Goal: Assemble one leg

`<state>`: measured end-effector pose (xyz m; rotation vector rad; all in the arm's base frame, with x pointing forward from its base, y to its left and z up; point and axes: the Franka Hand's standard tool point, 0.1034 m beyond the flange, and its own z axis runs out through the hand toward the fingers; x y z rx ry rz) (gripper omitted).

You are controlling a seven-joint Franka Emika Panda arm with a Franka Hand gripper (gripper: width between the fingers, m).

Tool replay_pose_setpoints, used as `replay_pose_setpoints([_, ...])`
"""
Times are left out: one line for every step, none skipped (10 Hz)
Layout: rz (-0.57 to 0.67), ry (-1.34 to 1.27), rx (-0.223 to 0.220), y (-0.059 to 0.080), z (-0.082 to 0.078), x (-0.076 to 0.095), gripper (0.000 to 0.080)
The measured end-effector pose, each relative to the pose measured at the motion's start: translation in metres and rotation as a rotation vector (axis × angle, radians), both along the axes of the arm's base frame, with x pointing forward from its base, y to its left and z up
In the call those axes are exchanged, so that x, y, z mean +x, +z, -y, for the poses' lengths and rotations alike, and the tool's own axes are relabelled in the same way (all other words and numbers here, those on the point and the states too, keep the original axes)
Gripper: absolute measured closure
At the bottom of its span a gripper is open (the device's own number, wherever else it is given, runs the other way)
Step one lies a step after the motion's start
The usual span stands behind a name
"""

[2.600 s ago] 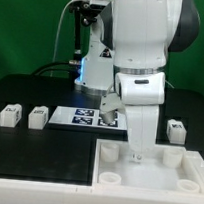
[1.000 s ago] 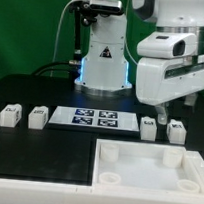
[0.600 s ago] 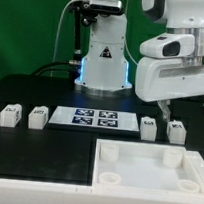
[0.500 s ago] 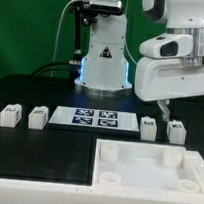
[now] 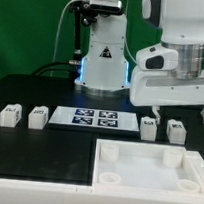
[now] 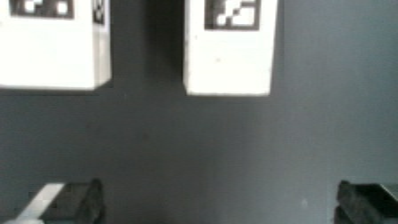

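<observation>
Black table point(image 5: 45, 160) spanning the scene. On it, at the exterior view's lower right, a large white plastic tray-like piece with recessed corners point(image 5: 145, 166). Above the right-hand blocks, clear of them, the white arm's two-finger gripper point(image 5: 179, 113), fingers spread wide, gripping nothing. Mid-row, the thin flat white marker board point(image 5: 86, 117). Small white cube-like plastic legs with black-and-white tags: leg point(image 5: 10, 114) and leg point(image 5: 38, 115) left of the board, leg point(image 5: 148, 125) and leg point(image 5: 175, 129) right of it, standing apart.
</observation>
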<state>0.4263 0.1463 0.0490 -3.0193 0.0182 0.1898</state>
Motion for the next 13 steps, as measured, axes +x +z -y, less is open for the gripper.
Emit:
replay_pose_setpoints([-0.149,0.007,-0.007,0.001,-0.003,-0.006,0.0151])
replay_pose_setpoints([-0.243,0.019,-0.003,0.001,-0.009,-0.002,0.0151])
replay_pose_setpoints([-0.350,0.036,-0.003,0.005,-0.014,-0.001,0.0151])
replay_pose_setpoints([-0.421,0.049,0.001,0.007,-0.017,0.000,0.0151])
replay_pose_setpoints([-0.515,0.064,0.004,0.008,-0.019,-0.001,0.0151])
replay_pose_setpoints([-0.561,0.071,0.011,0.004,-0.019,0.000,0.0151])
replay_pose_setpoints([-0.599,0.081,0.019,-0.001,-0.017,0.000,0.0151])
replay_pose_setpoints([-0.592,0.082,0.020,-0.001,-0.018,0.001,0.0151])
replay_pose_setpoints([-0.592,0.083,0.019,-0.001,-0.018,0.001,0.0151])
replay_pose_setpoints([-0.592,0.083,0.019,-0.001,-0.018,0.000,0.0151])
replay_pose_setpoints([-0.596,0.081,0.017,-0.002,-0.018,-0.002,0.0151])
replay_pose_setpoints([-0.613,0.070,0.005,-0.009,-0.018,-0.012,0.0151])
replay_pose_setpoints([-0.640,0.058,-0.003,-0.016,-0.018,-0.021,0.0151])
